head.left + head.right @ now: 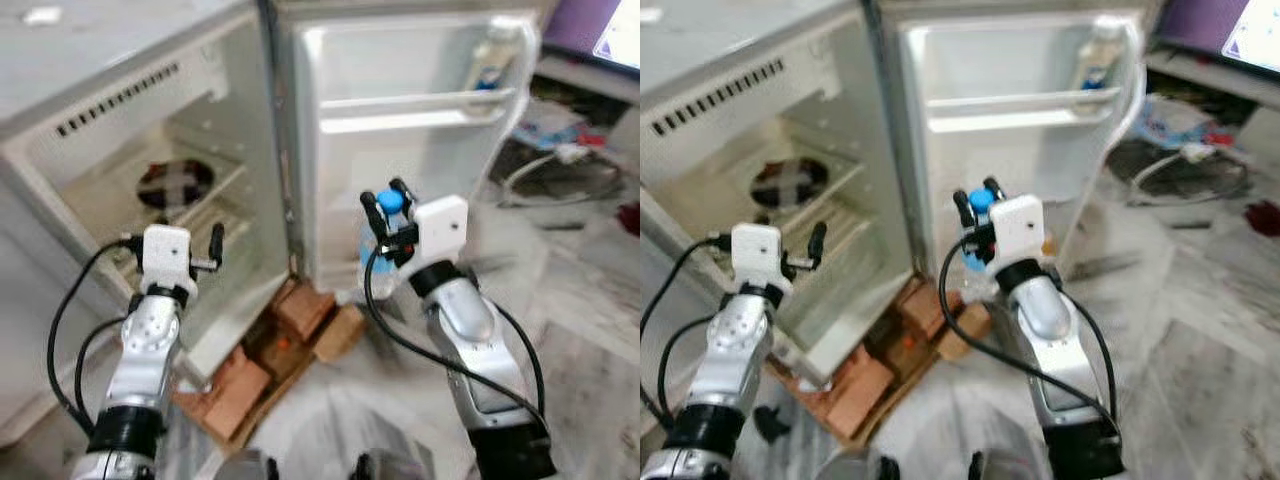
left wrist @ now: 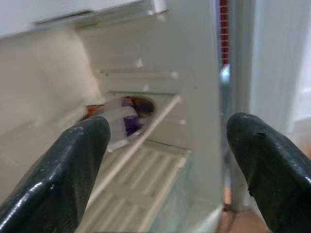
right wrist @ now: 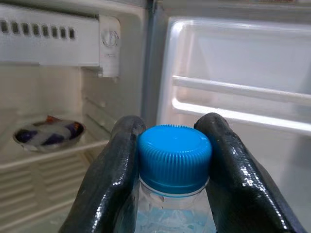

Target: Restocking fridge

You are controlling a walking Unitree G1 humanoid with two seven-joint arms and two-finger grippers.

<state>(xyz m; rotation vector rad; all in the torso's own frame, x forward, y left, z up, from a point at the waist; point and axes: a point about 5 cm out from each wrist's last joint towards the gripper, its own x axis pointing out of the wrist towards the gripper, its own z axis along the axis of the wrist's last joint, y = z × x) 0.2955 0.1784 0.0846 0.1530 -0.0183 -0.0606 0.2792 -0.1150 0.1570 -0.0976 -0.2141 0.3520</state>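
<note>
1. The right gripper (image 1: 388,208) pinches the neck of a clear plastic water bottle with a ribbed blue screw cap (image 3: 174,158), 1 black finger (image 3: 114,187) on each side just under the cap. The bottle hangs upright in front of the open white fridge door (image 1: 400,140), below its moulded shelf rail (image 1: 420,103).
2. It is likely fairly heavy if full, with thin walls that give when squeezed and a smooth, slippery skin. The stiff neck and cap ridges look like the surest hold.
3. The left gripper (image 1: 205,255) hovers at the fridge mouth, fingers spread and holding nothing.
4. Inside, a round shallow bowl of wrapped items (image 3: 47,134) sits on a flat shelf above a ribbed cream plastic one (image 2: 146,170). A white bottle (image 1: 492,58) stands in the door's top rack.
5. Reddish bricks (image 1: 300,310) prop the fridge above a pale stone floor (image 1: 580,300).
</note>
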